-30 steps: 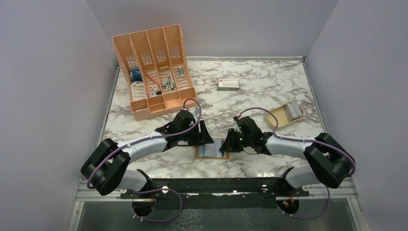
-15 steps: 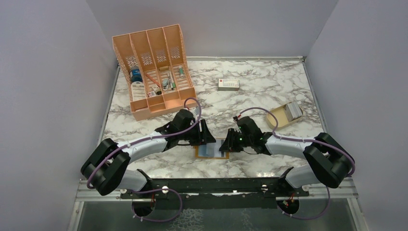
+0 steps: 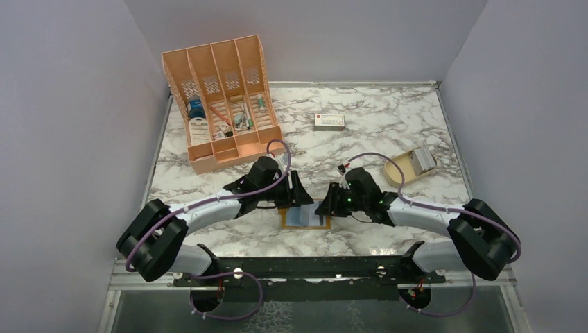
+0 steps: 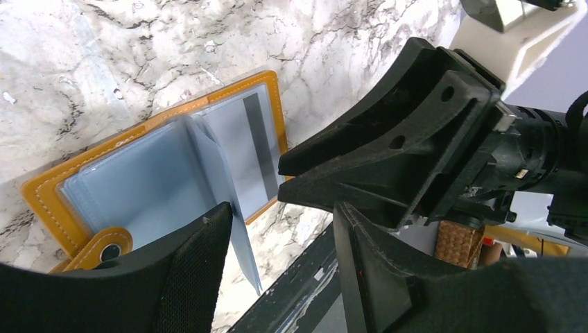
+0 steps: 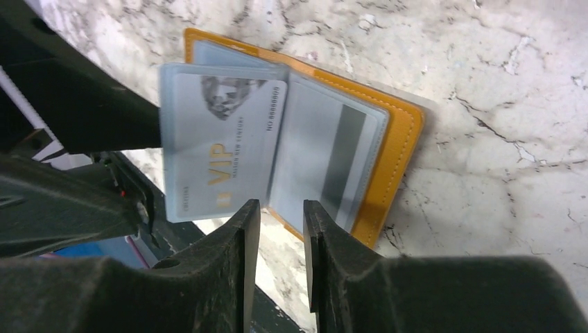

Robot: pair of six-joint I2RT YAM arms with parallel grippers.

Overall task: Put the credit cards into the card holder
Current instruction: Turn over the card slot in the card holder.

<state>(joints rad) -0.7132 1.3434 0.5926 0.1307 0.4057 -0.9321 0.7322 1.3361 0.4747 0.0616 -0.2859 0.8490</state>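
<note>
At the six o'clock edge of the counter (image 3: 374,128) the card holder (image 3: 305,219) lies spread open. The left end effector (image 3: 297,196) is at its ten o'clock, fingers well apart either side of a lifted clear sleeve (image 4: 216,170) carrying a silver VIP card (image 5: 222,149), while the right end effector (image 3: 324,207) is at its three o'clock, fingers narrowly parted, clamping nothing I can see. Further back, more grey cards (image 3: 421,161) sit in a tan dish (image 3: 396,172) at three o'clock, with a white box (image 3: 329,121) at one and an orange organiser (image 3: 222,104) at eleven.
</note>
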